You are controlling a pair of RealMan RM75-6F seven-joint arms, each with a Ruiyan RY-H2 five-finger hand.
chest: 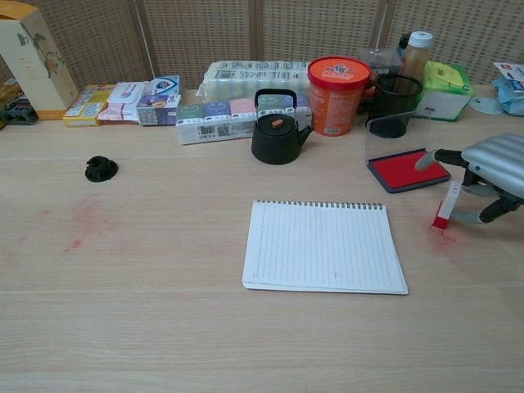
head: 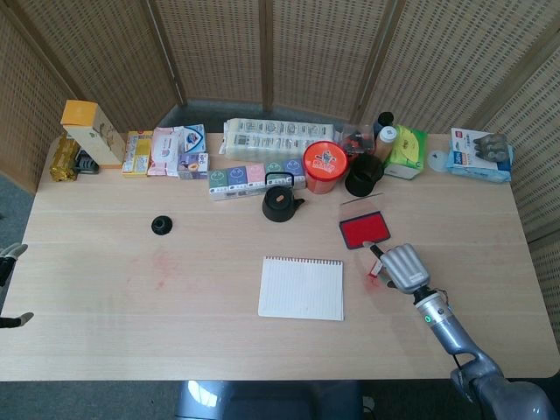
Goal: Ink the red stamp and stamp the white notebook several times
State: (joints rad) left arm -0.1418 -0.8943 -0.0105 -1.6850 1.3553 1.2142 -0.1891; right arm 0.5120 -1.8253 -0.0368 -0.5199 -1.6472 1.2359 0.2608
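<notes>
The white spiral notebook point(head: 301, 288) point(chest: 323, 246) lies flat in the middle of the table. To its right, the red stamp point(head: 374, 270) point(chest: 446, 206) lies on its side, its red base on a red smudge on the wood. My right hand point(head: 401, 267) point(chest: 495, 168) is cupped over it, holding its white top between fingers and thumb, with one finger stretched above the open red ink pad point(head: 365, 230) point(chest: 407, 170). Only a sliver of my left hand point(head: 7, 254) shows at the head view's left edge.
A black kettle point(chest: 277, 131), an orange tub point(chest: 338, 83) and a black cup point(chest: 396, 105) stand behind the notebook and pad. Boxes and packets line the back edge. A small black cap point(chest: 101, 169) and red ink stains point(chest: 86, 217) sit on the left.
</notes>
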